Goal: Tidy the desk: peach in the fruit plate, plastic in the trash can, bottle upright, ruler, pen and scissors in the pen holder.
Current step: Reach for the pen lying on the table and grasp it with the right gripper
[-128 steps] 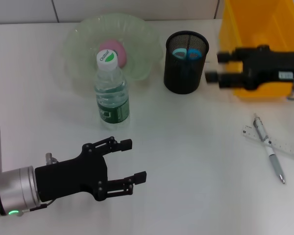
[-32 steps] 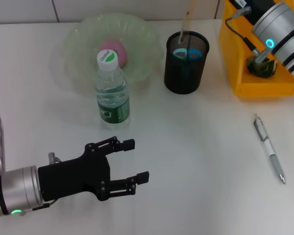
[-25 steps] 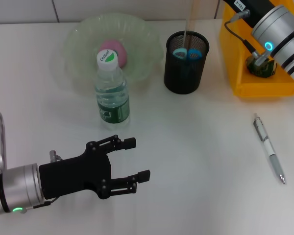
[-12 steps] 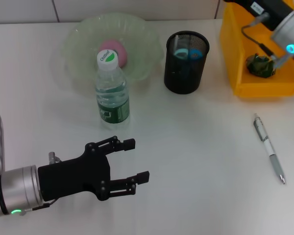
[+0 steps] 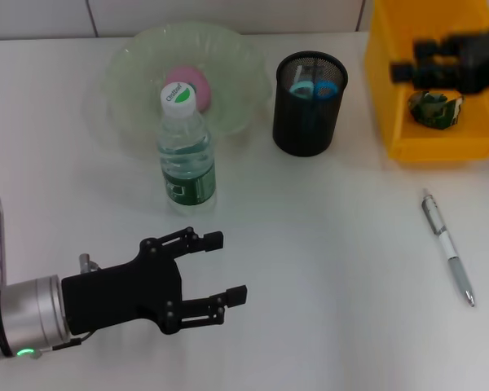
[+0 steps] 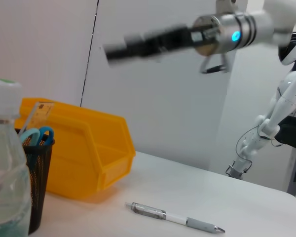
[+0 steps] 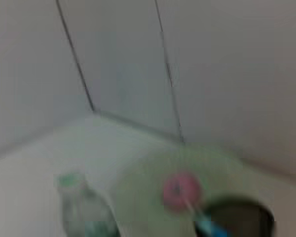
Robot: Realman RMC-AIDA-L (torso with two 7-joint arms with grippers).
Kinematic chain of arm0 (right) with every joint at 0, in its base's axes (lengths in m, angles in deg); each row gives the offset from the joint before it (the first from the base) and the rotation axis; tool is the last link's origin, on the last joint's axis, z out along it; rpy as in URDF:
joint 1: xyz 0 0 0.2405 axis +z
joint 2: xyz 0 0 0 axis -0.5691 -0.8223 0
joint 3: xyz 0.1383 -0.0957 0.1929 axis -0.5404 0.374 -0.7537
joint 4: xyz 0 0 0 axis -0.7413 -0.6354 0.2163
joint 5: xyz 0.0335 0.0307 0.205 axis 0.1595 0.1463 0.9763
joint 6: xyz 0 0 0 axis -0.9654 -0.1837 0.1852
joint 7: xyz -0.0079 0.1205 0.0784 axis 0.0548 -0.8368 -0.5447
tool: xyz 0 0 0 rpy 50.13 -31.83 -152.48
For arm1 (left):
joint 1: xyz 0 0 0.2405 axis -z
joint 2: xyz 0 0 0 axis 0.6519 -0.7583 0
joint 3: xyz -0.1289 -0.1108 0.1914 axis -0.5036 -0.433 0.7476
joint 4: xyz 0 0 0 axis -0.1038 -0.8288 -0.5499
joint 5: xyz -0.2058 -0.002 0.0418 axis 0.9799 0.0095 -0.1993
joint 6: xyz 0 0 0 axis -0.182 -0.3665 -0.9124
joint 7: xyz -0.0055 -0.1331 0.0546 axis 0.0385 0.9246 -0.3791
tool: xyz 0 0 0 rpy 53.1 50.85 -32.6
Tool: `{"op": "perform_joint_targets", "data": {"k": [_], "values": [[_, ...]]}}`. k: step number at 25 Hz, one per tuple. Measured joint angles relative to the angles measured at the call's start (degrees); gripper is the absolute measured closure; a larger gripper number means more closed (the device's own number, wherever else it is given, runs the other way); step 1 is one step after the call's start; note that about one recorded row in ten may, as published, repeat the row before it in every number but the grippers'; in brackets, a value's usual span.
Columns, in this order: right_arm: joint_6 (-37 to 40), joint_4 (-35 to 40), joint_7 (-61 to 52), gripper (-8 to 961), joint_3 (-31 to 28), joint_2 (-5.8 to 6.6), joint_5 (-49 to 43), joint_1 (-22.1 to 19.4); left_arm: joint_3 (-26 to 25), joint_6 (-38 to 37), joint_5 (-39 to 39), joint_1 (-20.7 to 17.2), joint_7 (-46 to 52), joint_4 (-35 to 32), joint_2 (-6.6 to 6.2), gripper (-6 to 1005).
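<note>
The pink peach lies in the green fruit plate. The water bottle stands upright in front of the plate. The black mesh pen holder holds the blue-handled scissors and the clear ruler. The pen lies on the table at the right. Crumpled green plastic sits in the yellow bin. My right gripper hovers over the bin, blurred, open and empty. My left gripper is open and empty, low over the table near the front left.
The left wrist view shows the bottle, pen holder, yellow bin, pen and the right arm above. The right wrist view, blurred, shows the bottle, peach and holder.
The ruler left the table, was held over the pen holder, and now stands in it. My right arm has pulled back and swung over the yellow bin. The left arm has not moved.
</note>
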Motion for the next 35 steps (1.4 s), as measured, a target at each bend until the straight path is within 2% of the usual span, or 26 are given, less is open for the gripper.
{"op": "perform_joint_targets", "data": {"k": [1,2,4,6,11,15,21,31,35], "values": [[4.5,6.5,-10.2,344,0.6,-0.1,-11.7,1.1,0.0,0.0,0.0,0.1,0.2,0.0,-0.01,170],[4.5,6.5,-10.2,345,0.6,-0.1,-11.7,1.1,0.0,0.0,0.0,0.1,0.2,0.0,-0.01,170],[7.2,9.3,-15.9,345,2.3,-0.24,-18.4,1.8,0.0,0.0,0.0,0.1,0.2,0.0,-0.01,170],[10.5,10.7,-21.5,345,6.6,-0.37,-27.3,2.5,0.0,0.1,0.0,0.1,0.2,0.0,-0.01,170],[11.3,9.2,-25.4,345,10.3,-0.52,-35.7,2.5,0.0,0.3,0.0,0.3,0.2,0.0,-0.01,170],[9.5,6.1,-26.3,345,10.5,-0.55,-37.7,2.3,0.0,0.4,0.0,0.4,0.2,0.0,-0.01,170],[2.8,-2.0,-26.4,344,11.5,-0.33,-38.2,1.8,0.0,0.5,0.0,0.6,0.2,-0.3,-0.01,170],[-2.8,-5.9,-27.7,351,18.9,-0.35,-37.9,1.7,0.0,0.6,0.0,0.9,0.2,-0.4,-0.01,170],[-3.7,-6.1,-28.6,398,20.9,-0.36,-37.9,1.7,0.0,0.8,0.0,0.9,0.1,-0.2,-0.01,170]]}}
